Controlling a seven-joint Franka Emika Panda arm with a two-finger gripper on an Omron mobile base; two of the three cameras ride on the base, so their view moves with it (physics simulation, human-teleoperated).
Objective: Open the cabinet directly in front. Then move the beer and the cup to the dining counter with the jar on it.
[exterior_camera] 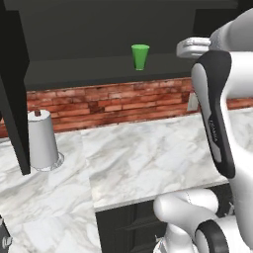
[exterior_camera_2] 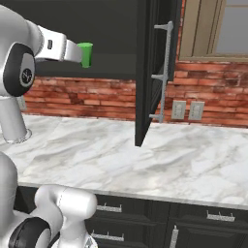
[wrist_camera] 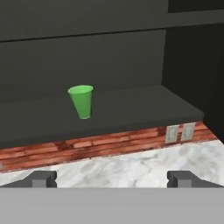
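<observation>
At the bottom of the hand view, the robot's two-finger gripper (wrist_camera: 112, 179) has its small dark square finger tips (wrist_camera: 43, 178) spread as wide as they go, with nothing between them and nothing touched. Below and just beyond them lies the white-grey veined marble worktop (exterior_camera: 148, 158), smooth and polished, over black base cabinets with small silver bar handles (exterior_camera_2: 109, 209). On that worktop, toward the left in the left base view, stands a white cylindrical paper-towel roll on a round silvery base (exterior_camera: 43, 139), with a small reddish knob on top. Behind the worktop runs a red-brick backsplash (exterior_camera: 113, 101), rough and mortar-lined, carrying two pale rectangular wall outlets (exterior_camera_2: 187, 110).

Above the brick hangs the black upper wall cabinet (wrist_camera: 131, 57), matte and dark inside, with both doors swung open. Its right door (exterior_camera_2: 152, 72) stands edge-on in the right base view and bears a long vertical brushed-silver bar handle (exterior_camera_2: 165, 72). The left door (exterior_camera: 12, 99) shows as a dark slab at the left of the left base view.

On the cabinet's lower shelf, upright and alone, sits the small bright green plastic cup (wrist_camera: 81, 101), tapering to a narrower base, well apart from the gripper. A wood-framed window (exterior_camera_2: 213, 29) lies to the right of the cabinet.
</observation>
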